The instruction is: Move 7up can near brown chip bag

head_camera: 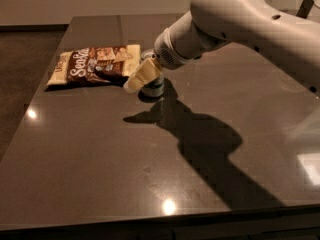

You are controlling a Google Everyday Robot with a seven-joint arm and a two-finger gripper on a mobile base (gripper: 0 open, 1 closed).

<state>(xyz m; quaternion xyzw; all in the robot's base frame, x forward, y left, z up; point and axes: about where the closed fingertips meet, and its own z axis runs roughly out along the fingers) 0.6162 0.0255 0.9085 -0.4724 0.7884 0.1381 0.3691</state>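
Observation:
The 7up can [156, 88] stands upright on the dark table, just right of the brown chip bag [95, 64], which lies flat at the back left. My gripper [145, 84] is down around the can. Its near cream finger [137, 79] slants out to the left of the can, with the tip clear of it, so the gripper looks open. The other finger is hidden behind the can and wrist. The can's upper left is covered by the near finger.
The dark glossy table [150, 174] stretches toward the front edge. My white arm [240, 19] reaches in from the upper right and casts a large shadow [200, 139] across the middle. The floor drops off to the left [20, 84].

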